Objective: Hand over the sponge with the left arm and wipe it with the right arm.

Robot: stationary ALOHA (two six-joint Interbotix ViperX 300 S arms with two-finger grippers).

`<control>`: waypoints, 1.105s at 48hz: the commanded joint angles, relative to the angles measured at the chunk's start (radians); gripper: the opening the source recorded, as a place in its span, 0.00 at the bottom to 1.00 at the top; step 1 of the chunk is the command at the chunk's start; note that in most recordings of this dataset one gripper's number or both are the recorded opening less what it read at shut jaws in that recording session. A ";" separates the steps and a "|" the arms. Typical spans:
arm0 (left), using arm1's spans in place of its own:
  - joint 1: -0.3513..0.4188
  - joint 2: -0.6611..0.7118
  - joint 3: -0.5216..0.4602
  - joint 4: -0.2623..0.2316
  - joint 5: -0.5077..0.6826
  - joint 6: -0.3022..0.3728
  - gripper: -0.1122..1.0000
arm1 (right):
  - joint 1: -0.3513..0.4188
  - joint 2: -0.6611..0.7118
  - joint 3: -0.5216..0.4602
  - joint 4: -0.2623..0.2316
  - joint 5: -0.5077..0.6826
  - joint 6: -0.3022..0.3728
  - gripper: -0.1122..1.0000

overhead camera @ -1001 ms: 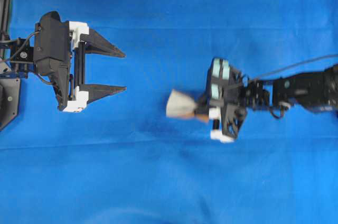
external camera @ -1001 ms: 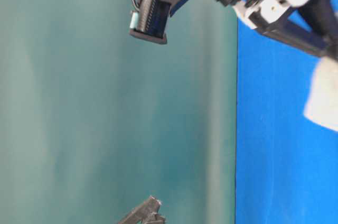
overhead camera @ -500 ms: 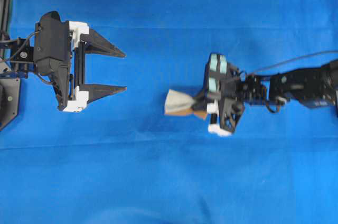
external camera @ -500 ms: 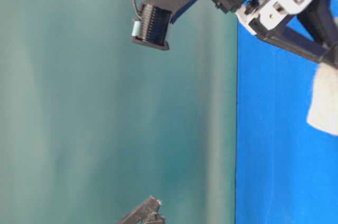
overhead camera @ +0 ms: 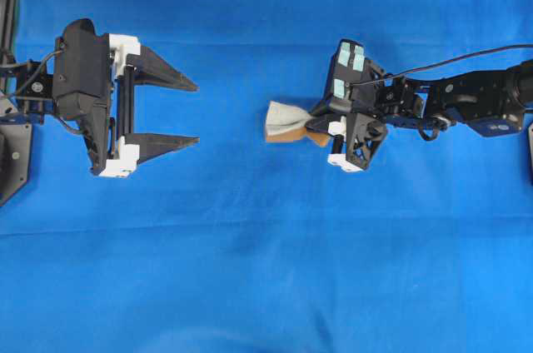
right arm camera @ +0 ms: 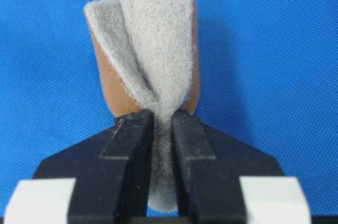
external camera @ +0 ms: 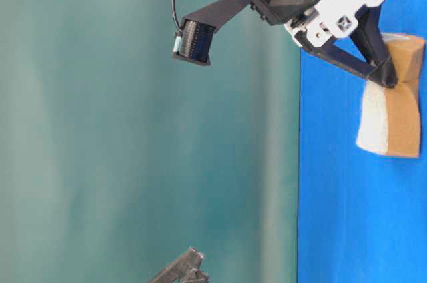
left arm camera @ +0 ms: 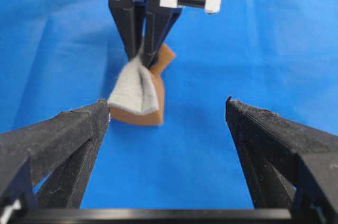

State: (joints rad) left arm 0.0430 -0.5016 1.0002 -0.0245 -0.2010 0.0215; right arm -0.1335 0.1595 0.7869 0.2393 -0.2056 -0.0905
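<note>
Pinching sponge (overhead camera: 287, 122) at one end, right hand (overhead camera: 319, 126) holds it over blue table (overhead camera: 250, 270); left hand (overhead camera: 187, 113) wide open, empty, well apart.
Table-level: sponge low near cloth, contact unclear.
Left wrist: sponge between spread fingers (left arm camera: 58, 139), farther off.
Right wrist: fingers (right arm camera: 132, 145) crush grey face into fold; soft, light, springy. Grip likely secure; wiping probably wants free end pressed flat.
</note>
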 commanded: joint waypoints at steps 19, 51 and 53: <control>-0.003 -0.003 -0.009 0.000 -0.006 0.003 0.89 | -0.009 -0.014 -0.011 -0.002 -0.002 -0.005 0.24; -0.003 -0.002 -0.009 0.000 -0.008 0.009 0.89 | 0.031 -0.064 -0.017 -0.014 0.002 -0.026 0.76; -0.003 -0.002 -0.009 0.000 -0.008 0.011 0.89 | 0.031 -0.075 -0.017 -0.015 0.002 -0.028 0.76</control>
State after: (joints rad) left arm 0.0414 -0.5001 1.0002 -0.0245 -0.2010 0.0337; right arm -0.1058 0.1289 0.7839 0.2270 -0.2010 -0.1166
